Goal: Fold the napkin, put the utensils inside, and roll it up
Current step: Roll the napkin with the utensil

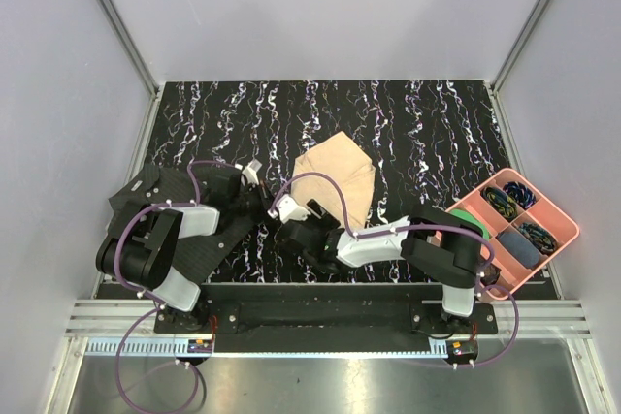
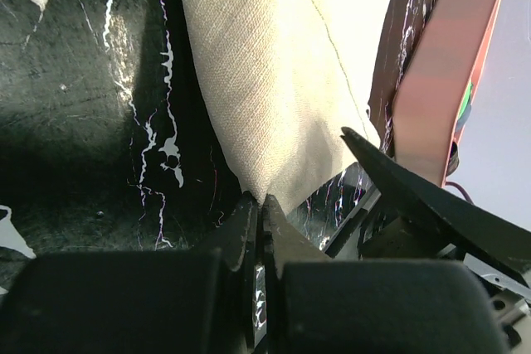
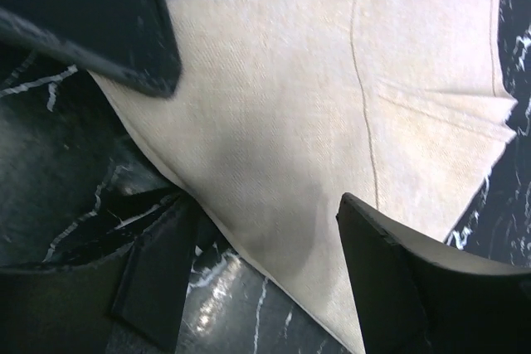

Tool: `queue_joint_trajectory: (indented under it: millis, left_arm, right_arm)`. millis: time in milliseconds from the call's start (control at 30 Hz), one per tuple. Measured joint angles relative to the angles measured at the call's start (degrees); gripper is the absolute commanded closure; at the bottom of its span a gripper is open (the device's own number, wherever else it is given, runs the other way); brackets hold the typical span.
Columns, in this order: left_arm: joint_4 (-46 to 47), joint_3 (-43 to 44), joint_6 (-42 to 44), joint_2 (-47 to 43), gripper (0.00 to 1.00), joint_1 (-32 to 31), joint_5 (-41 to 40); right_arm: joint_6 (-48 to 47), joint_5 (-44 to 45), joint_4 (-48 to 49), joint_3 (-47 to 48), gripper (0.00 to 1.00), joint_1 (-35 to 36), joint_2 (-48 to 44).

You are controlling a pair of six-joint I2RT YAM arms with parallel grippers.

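Observation:
The beige napkin [image 1: 335, 176] lies bunched and partly folded on the black marbled table, also filling the left wrist view [image 2: 274, 72] and the right wrist view [image 3: 332, 105]. My left gripper [image 1: 270, 199] is shut on the napkin's near-left corner, which tapers into the closed jaws [image 2: 264, 202]. My right gripper [image 1: 294, 223] is open just beside it, its fingers straddling the napkin's near edge [image 3: 261, 205]; one finger [image 3: 398, 288] lies over the cloth, the other [image 3: 158, 263] over the table. The utensils are out of view.
A pink compartment tray [image 1: 558, 239] with small coloured items sits at the right edge, also in the left wrist view [image 2: 440, 97]. Both arms crowd the near middle of the table [image 1: 417, 123]. Grey walls enclose the table.

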Motion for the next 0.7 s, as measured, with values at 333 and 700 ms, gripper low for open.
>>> queue_joint_trajectory:
  millis: [333, 700]
  left_arm:
    - [0.0, 0.7, 0.0, 0.0, 1.00, 0.2, 0.2]
    - [-0.3, 1.8, 0.2, 0.1, 0.66, 0.2, 0.8]
  right_arm:
    - [-0.1, 3.7, -0.5, -3.0, 0.49, 1.4, -1.0]
    - [-3.6, 2.6, 0.1, -4.5, 1.00, 1.6, -0.2]
